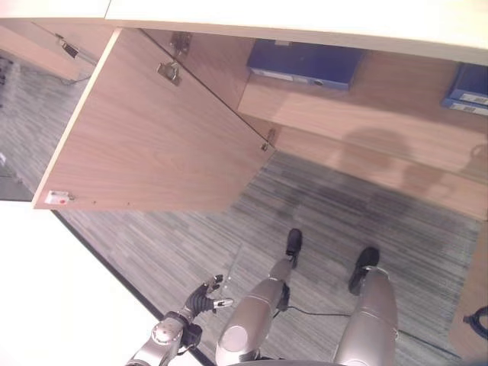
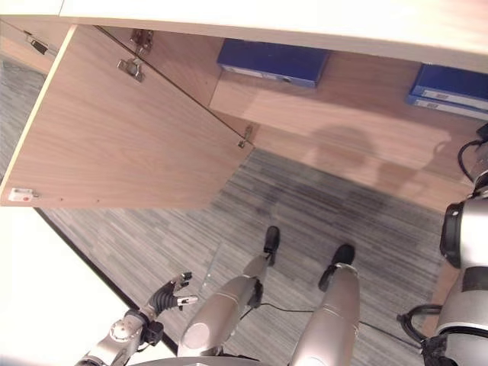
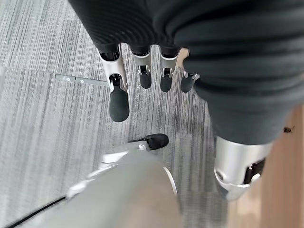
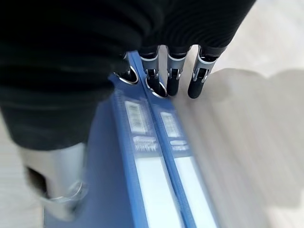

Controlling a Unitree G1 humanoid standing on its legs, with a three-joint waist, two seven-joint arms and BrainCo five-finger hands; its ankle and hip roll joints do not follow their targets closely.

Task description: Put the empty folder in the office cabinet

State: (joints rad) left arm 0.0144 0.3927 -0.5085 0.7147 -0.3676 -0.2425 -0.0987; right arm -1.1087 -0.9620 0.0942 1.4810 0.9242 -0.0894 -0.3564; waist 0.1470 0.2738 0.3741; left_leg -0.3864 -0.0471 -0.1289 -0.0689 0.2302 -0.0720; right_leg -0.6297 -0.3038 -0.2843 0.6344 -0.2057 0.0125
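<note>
Two blue folders (image 4: 142,156) lie stacked on the pale wooden cabinet shelf (image 4: 247,133), spines with white labels and metal ring holes facing me. My right hand (image 4: 172,76) reaches over them with straight fingers, its tips resting at the ring holes of both spines. In the eye views this pair of folders (image 2: 450,90) sits at the shelf's right end, and another blue folder (image 1: 305,62) lies further left. My left hand (image 1: 200,299) hangs low at my left side above the carpet, fingers (image 3: 142,71) relaxed and holding nothing.
The cabinet door (image 1: 152,137) stands swung wide open to the left, with hinges on its inner face. A pale wooden cabinet top (image 1: 305,15) runs above the shelf (image 1: 343,114). Grey striped carpet (image 1: 366,213) covers the floor. A white surface (image 1: 46,290) borders the lower left.
</note>
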